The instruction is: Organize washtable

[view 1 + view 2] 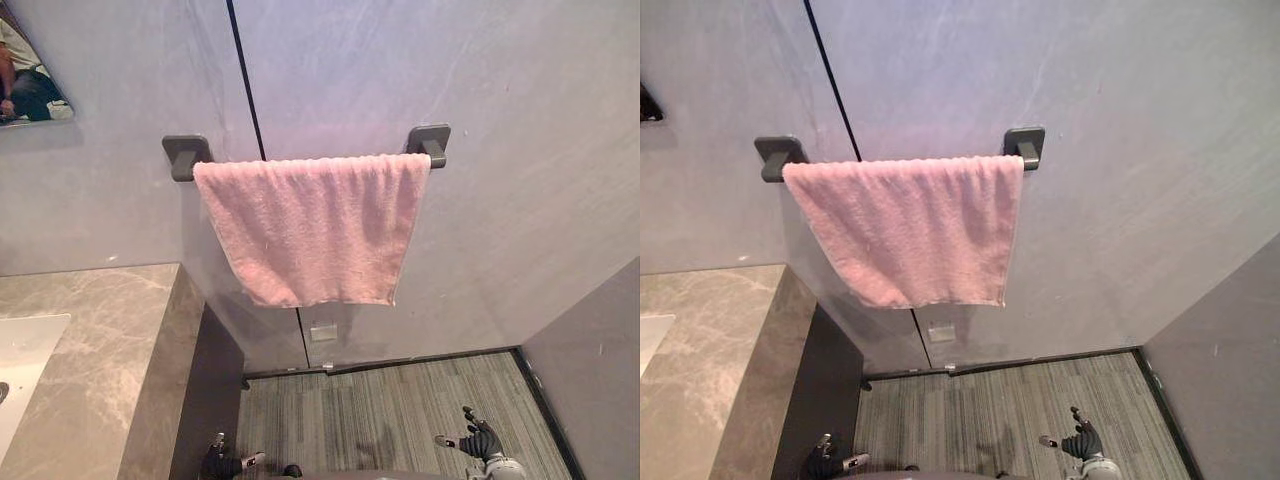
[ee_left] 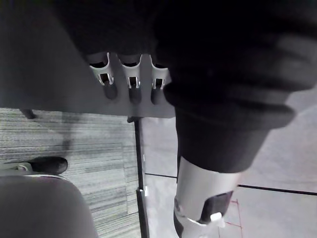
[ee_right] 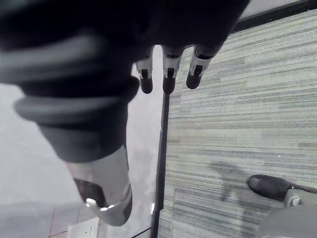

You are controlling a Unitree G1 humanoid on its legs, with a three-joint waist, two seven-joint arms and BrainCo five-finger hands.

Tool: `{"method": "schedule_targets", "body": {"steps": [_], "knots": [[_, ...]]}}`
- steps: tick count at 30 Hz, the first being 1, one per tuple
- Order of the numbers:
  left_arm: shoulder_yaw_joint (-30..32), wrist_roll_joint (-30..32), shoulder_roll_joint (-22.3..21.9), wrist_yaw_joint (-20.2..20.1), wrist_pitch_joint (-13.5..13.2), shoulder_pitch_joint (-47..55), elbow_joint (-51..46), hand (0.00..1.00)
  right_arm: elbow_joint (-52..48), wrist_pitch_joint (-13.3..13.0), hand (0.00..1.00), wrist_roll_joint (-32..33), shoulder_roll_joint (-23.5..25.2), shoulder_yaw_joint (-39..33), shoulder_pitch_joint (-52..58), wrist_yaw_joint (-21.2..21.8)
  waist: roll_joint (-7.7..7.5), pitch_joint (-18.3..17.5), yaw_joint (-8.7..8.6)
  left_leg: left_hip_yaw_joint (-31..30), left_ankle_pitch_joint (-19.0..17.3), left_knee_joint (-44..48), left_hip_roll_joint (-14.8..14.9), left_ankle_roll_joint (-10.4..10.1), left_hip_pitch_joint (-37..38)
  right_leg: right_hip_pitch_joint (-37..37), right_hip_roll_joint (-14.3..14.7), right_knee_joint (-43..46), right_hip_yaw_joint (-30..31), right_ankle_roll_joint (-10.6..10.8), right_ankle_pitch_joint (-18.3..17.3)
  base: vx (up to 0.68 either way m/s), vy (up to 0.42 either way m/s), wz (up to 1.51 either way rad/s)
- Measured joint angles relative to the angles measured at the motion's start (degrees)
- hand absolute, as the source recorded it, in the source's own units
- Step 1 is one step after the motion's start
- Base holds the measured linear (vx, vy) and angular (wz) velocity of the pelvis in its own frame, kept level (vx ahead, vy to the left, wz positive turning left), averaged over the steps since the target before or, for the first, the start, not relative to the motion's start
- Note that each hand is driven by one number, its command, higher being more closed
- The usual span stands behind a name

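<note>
Towel [image 1: 312, 228] askew on rail [image 1: 428, 141]: lift left hand [image 1: 218, 461] and right hand [image 1: 482, 440], both loosely spread and empty, to its lower corners and tug level gently.

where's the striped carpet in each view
Left eye: carpet, low centre, under the pink towel.
Right eye: carpet, low centre again.
Left wrist: carpet beyond the left hand.
Right wrist: carpet beyond the right hand.
Shared landmark: the dark strip along the carpet's wall edge.
</note>
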Motion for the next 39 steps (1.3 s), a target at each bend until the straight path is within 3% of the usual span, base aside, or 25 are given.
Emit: {"method": "schedule_targets", "body": {"steps": [4,10,13,15,16,18,19,22,24,25,26,27,28,29,31,33,35,37,39], "knots": [[0.0,1.1,0.0,0.1,0.0,0.2,0.4,0.0,1.1,0.7,0.0,-1.1,-0.6,0.0,-1.0,-0.1,-0.11,0.3,0.34,1.4,-0.2,0.0,-0.1,0.2,0.7,-0.4,0.0,0.6,1.5,0.0,0.0,-0.04,0.007,-0.2],[-0.2,1.6,0.2,0.4,0.0,-1.1,0.3,0.0,0.6,1.1,0.0,-1.3,-1.2,1.0,-3.6,-0.2,-0.38,2.6,0.59,5.5,-0.8,1.3,-0.1,0.4,-1.6,-8.4,-0.1,9.3,5.9,0.9,-2.2,-0.07,0.002,-0.36],[-0.3,1.6,0.8,1.3,0.0,-3.8,-2.5,0.0,-0.3,1.2,0.0,-1.8,-0.7,2.5,-3.5,-0.2,-1.64,4.0,0.85,4.4,-3.6,9.8,0.5,1.8,-8.5,-12.7,-1.3,16.8,5.9,2.0,-5.4,-0.08,-0.001,0.21],[-0.3,1.5,0.9,1.5,0.0,-5.0,-3.3,0.0,-0.6,1.6,0.0,-1.8,-0.2,2.5,-2.9,-0.2,-1.55,4.1,1.11,2.5,-4.1,11.7,0.7,2.0,-10.5,-15.7,-1.9,29.2,5.5,1.8,-8.9,-0.01,-0.047,0.6],[-0.3,1.5,0.9,1.7,0.1,-5.5,-4.5,0.0,-1.1,1.8,0.0,-1.7,0.5,2.5,-1.9,-0.1,-1.82,4.0,1.7,-0.2,-4.4,13.8,0.6,1.6,-12.3,-15.2,-3.6,37.1,5.8,3.4,-10.9,0.01,-0.118,0.78],[-0.2,1.3,0.7,2.1,0.0,-5.3,-5.6,0.0,-2.4,1.8,0.0,-1.4,1.3,2.7,-0.8,-0.1,-3.14,3.1,2.52,-2.6,-3.7,16.6,0.4,0.2,-14.9,-13.0,-5.4,39.5,7.6,4.9,-11.9,0.0,-0.254,0.79],[0.0,0.9,0.6,2.5,0.1,-5.8,-5.8,0.0,-3.0,1.9,0.0,-1.0,1.4,2.7,-1.2,-0.1,-4.31,2.7,3.17,-3.6,-3.3,18.7,0.4,-0.2,-17.3,-11.9,-4.9,37.9,9.1,5.9,-14.3,-0.07,-0.305,0.8],[0.0,-0.3,-2.6,2.6,0.2,-5.6,-5.9,0.0,-4.7,2.1,0.0,-0.4,0.2,2.5,-2.7,-1.2,-2.46,3.4,4.62,-5.3,-0.1,18.9,1.8,-1.6,-19.9,-8.6,-2.4,31.4,8.7,3.3,-19.2,-0.2,-0.3,0.6],[-0.2,-2.6,-4.9,2.6,0.2,-5.3,-6.5,0.0,-5.0,2.1,0.0,0.6,0.1,2.6,-4.0,-1.3,-0.86,3.2,5.58,-7.0,3.2,16.7,3.3,-2.6,-22.0,-7.6,-0.6,25.9,5.7,-0.3,-21.5,-0.25,-0.251,0.58],[-0.5,-3.2,-5.9,2.5,0.2,-5.3,-6.8,0.0,-5.3,2.1,0.0,1.3,-0.3,2.6,-4.2,-1.4,0.78,3.4,5.09,-8.4,5.2,15.2,4.2,-2.8,-22.9,-7.5,1.1,24.9,3.5,-1.2,-20.2,-0.3,-0.208,1.14],[-1.0,-4.4,-6.1,2.4,0.2,-5.1,-7.4,0.0,-5.3,2.1,0.0,1.8,-0.3,2.6,-4.4,-1.5,1.94,4.2,4.8,-7.5,11.0,10.4,5.4,-2.2,-22.6,-7.3,2.5,23.9,-0.6,-3.0,-18.9,-0.36,-0.203,1.23],[-1.0,-4.8,-6.0,2.5,0.3,-5.2,-8.0,0.0,-5.1,2.2,0.0,1.8,-0.3,2.6,-4.4,-1.5,2.11,4.6,4.38,-4.3,10.6,10.5,6.1,-1.9,-22.3,-7.3,2.6,23.6,-2.6,-4.0,-18.3,-0.35,-0.194,1.1],[-0.8,-4.8,-6.0,2.6,0.4,-4.7,-8.5,0.0,-5.1,2.3,0.0,1.9,-0.2,2.6,-4.3,-1.6,2.0,4.7,4.28,-0.9,9.2,12.2,6.2,-1.8,-22.2,-7.2,2.2,23.6,-4.3,-4.5,-18.0,-0.24,-0.139,0.9],[-0.8,-4.8,-5.7,2.5,0.5,-4.4,-9.5,0.0,-5.1,2.4,0.0,1.9,-0.3,2.5,-4.7,-1.9,1.21,5.2,4.19,2.9,5.2,17.8,5.6,-0.7,-22.4,-7.2,0.9,23.6,-6.7,-5.4,-17.5,-0.21,-0.105,0.82],[-0.7,-4.8,-5.0,2.5,0.4,-3.9,-11.5,0.0,-5.2,2.4,0.0,1.9,-0.1,2.5,-5.7,-2.5,-0.16,6.2,4.13,3.5,-0.5,27.9,5.1,0.5,-22.7,-7.2,-0.9,23.4,-8.6,-5.8,-16.7,-0.21,-0.065,0.68],[-0.1,-4.8,-4.6,2.4,0.4,-4.1,-11.8,0.0,-5.1,2.4,0.0,1.9,-0.5,2.0,-5.8,-2.6,0.03,6.0,3.27,4.7,-7.6,36.4,6.6,0.9,-19.9,-7.1,-2.5,22.7,-12.6,-5.5,-15.5,-0.19,0.019,0.69],[0.0,-4.7,-4.4,2.3,0.5,-4.5,-11.6,0.0,-4.1,2.3,0.0,1.9,-0.5,0.4,-5.5,-2.6,0.86,5.4,2.68,6.5,-11.1,36.9,9.0,0.5,-15.5,-6.9,-3.0,22.5,-15.7,-4.8,-15.0,-0.13,0.108,0.93],[0.1,-4.7,-4.2,2.3,0.5,-5.9,-10.9,0.0,-1.2,2.7,0.0,2.0,-0.4,-2.8,-5.9,-2.6,2.13,4.4,0.47,7.7,-10.4,23.0,6.9,-1.8,-10.9,-6.5,-3.9,20.0,-19.1,-2.4,-13.2,-0.1,0.185,1.24],[0.1,-4.7,-2.4,2.4,0.8,-6.3,-8.7,0.0,1.4,2.9,0.0,2.1,-0.1,-3.0,-6.7,-2.5,1.25,4.3,0.64,7.2,-6.5,16.1,4.5,-1.2,-9.2,-5.3,-4.3,15.6,-19.7,-1.5,-10.0,-0.11,0.186,0.46]]}}
